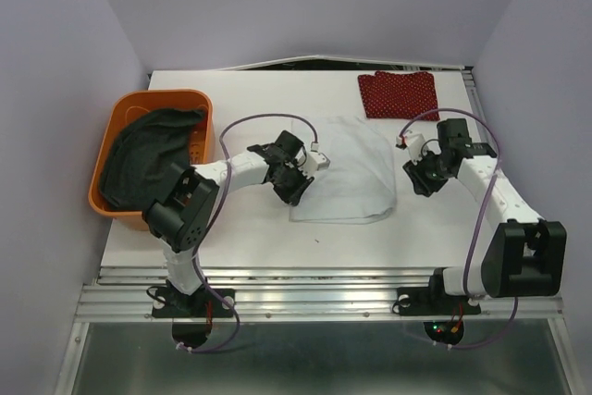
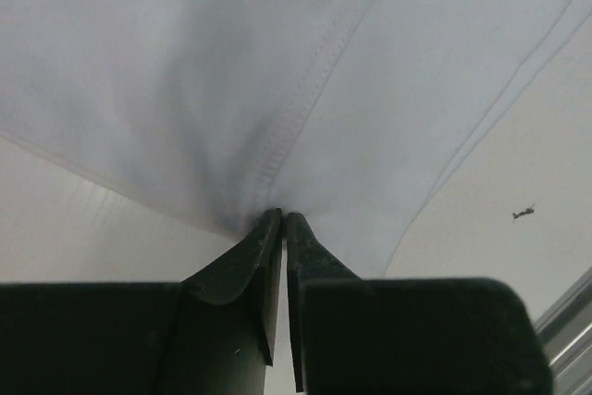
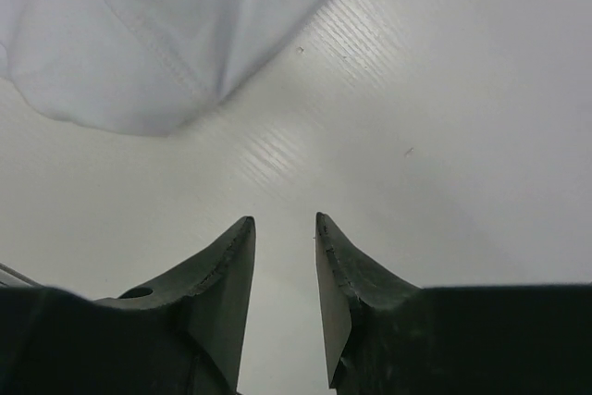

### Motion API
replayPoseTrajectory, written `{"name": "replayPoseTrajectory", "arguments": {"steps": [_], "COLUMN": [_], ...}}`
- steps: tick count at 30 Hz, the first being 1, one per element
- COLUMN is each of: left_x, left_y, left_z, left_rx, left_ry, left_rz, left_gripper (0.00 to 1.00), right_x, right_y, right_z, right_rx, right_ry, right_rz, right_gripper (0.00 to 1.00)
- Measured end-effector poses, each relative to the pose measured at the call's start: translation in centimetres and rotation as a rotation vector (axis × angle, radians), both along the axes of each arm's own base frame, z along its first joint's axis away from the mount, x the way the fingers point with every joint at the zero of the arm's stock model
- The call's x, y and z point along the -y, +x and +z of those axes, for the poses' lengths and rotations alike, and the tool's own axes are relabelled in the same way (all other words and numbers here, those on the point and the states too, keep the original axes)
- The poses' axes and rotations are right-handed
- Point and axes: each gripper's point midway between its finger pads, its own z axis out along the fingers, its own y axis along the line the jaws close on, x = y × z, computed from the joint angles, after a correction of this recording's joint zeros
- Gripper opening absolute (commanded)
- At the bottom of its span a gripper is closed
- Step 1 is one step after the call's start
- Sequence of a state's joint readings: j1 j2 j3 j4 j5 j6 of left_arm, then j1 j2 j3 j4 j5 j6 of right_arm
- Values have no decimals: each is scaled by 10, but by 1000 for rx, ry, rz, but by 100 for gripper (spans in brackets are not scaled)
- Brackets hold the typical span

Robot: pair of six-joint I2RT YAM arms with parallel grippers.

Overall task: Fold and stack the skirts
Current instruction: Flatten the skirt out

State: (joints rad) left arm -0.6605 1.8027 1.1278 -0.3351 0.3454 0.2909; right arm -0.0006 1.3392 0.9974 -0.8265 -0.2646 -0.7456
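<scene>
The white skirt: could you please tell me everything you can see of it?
The white skirt is plain, thin-looking cloth with a stitched seam, lying mostly flat on the middle of the table. The left gripper is shut on its left edge, puckering the cloth there. The right gripper is open beside it, not touching.

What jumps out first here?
The left gripper has its jaws shut on an edge of the white skirt, mid-table; the right gripper hangs open beside it. The dark grey skirt fills the orange basket at left, and the red skirt lies folded at the far right.
</scene>
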Motion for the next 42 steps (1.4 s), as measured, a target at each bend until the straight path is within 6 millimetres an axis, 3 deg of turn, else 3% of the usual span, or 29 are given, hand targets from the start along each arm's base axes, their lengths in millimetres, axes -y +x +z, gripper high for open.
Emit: {"name": "replayPoseTrajectory", "arguments": {"steps": [2,4,7,8,10,12,15,16,18,23,34,42], "left_x": [-2,-3,1,5,25,64,112,132,152,176,188,196], "left_y": [-4,-4,4,5,10,8,-7,-19,-37,-59,-88,-107], "left_z": [3,14,49,62,99,134,154,151,138,105,86,42], "left_rx": [-5,29,157,201,333,467,597,627,653,714,813,754], "left_ry": [2,0,-33,-44,-72,-107,-118,-121,-106,-46,-28,12], "left_rz": [-14,-41,-103,-122,-195,-306,-471,-542,-642,-832,-1035,-1095], "left_gripper": [35,35,36,37,40,44,47,47,47,47,44,46], "right_x": [-4,-11,-20,-26,-32,-38,-50,-53,-58,-71,-107,-118], "right_y": [-2,2,15,28,43,56,67,69,70,68,52,39], "right_z": [-5,-13,-21,-24,-27,-33,-44,-48,-59,-75,-73,-73], "right_rx": [-18,-44,-96,-103,-110,-123,-164,-180,-219,-311,-460,-563], "right_ry": [25,64,124,155,192,228,303,319,349,418,542,607], "right_rz": [-3,-18,-38,-42,-45,-48,-62,-67,-79,-101,-165,-252], "right_gripper": [38,38,39,39,39,39,39,39,38,35,34,34]}}
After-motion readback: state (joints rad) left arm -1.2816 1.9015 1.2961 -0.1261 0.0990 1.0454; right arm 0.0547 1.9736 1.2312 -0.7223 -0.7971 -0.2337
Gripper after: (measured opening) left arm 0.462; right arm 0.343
